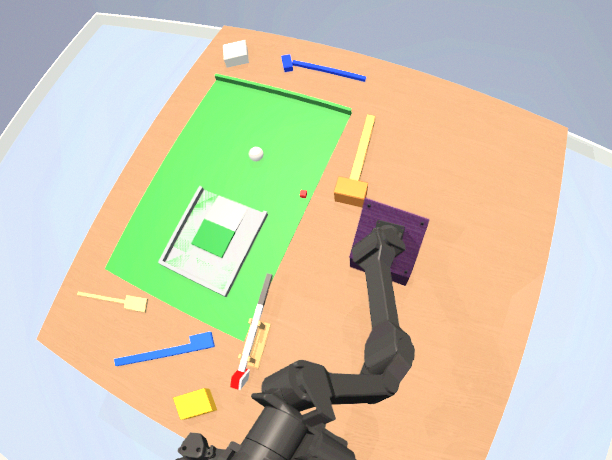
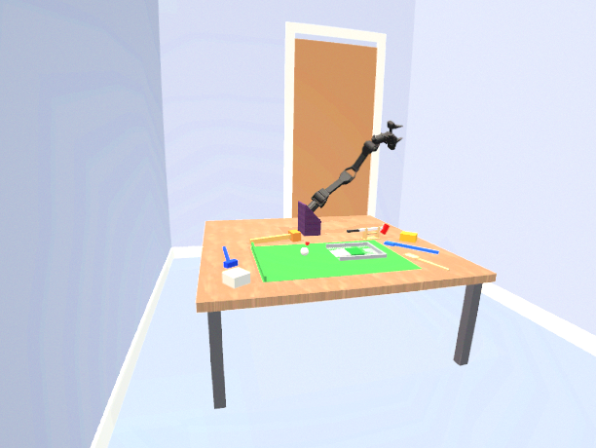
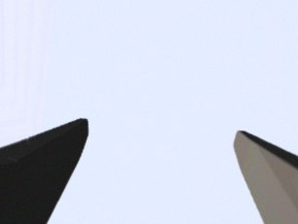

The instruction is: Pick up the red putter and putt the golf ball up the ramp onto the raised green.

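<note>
The red putter (image 1: 252, 334) (image 2: 385, 229) lies across a small tan rack (image 1: 261, 345) (image 2: 371, 233), with its red head beyond one end and its dark grip over the mat's edge. The white golf ball (image 1: 256, 153) (image 2: 304, 251) sits on the green mat (image 1: 187, 145) (image 2: 292, 266), between the ramp and the mat's green rail. The white ramp (image 1: 227, 210) leads to the raised green (image 1: 214, 238) (image 2: 355, 251), enclosed by a low grey border. My gripper (image 2: 400, 132) (image 3: 161, 131) is open and empty, high above the table and away from the putter.
A small red cube (image 1: 303, 194) is on the mat. Around it lie an orange mallet (image 1: 351, 191), two blue tools (image 1: 327, 70) (image 1: 160, 353), a pale yellow tool (image 1: 135, 303), a white block (image 1: 235, 53) and a yellow block (image 1: 195, 404). My arm stands on a purple base (image 1: 417, 240) (image 2: 308, 224).
</note>
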